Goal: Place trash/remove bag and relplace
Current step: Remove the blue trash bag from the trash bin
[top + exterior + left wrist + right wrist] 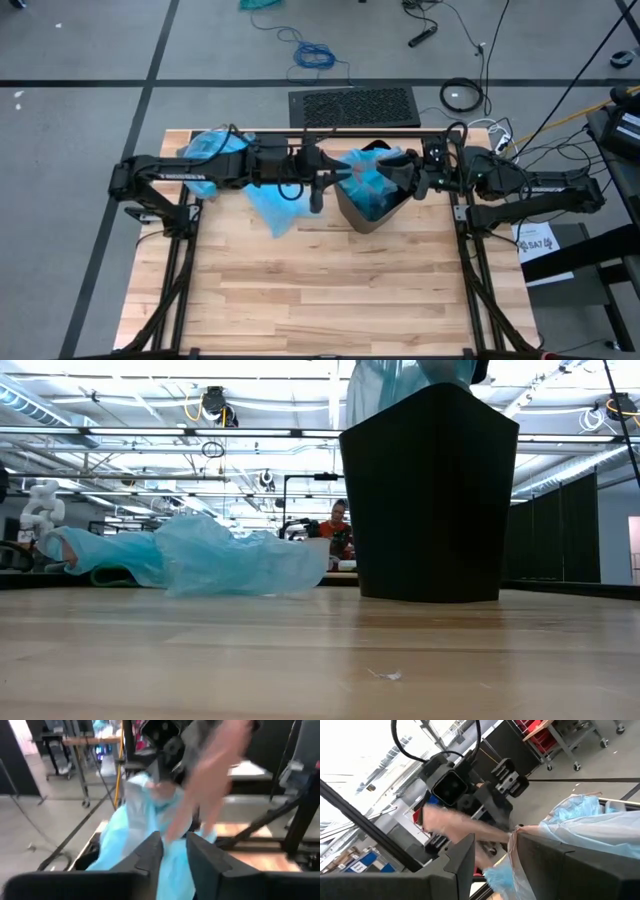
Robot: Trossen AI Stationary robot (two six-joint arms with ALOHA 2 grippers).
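Observation:
A black bin (372,215) (430,490) stands upright at the table's far middle, lined with a pale blue bag (365,175) (390,380) that rises above its rim. My left gripper (322,190) (174,837) hovers level at the bin's left side, open, with blue film showing in the gap between its fingers. My right gripper (400,178) (495,840) is above the bin's right rim, part open. A pinkish blurred streak (215,785) (455,825) crosses between the two grippers; I cannot tell what it is. No other trash shows. My right gripper is at the blue bag, above the bin's right rim (514,851). It comes in level from the table's right. Both fingers show, with no bin wall between them. The bin's base is on the table.
A loose blue bag (272,208) (220,565) lies flat left of the bin, and another blue heap (212,150) sits under the left arm. A black mat (355,105) lies beyond the far edge. The near wood (320,300) is bare. A person (338,525) sits far behind.

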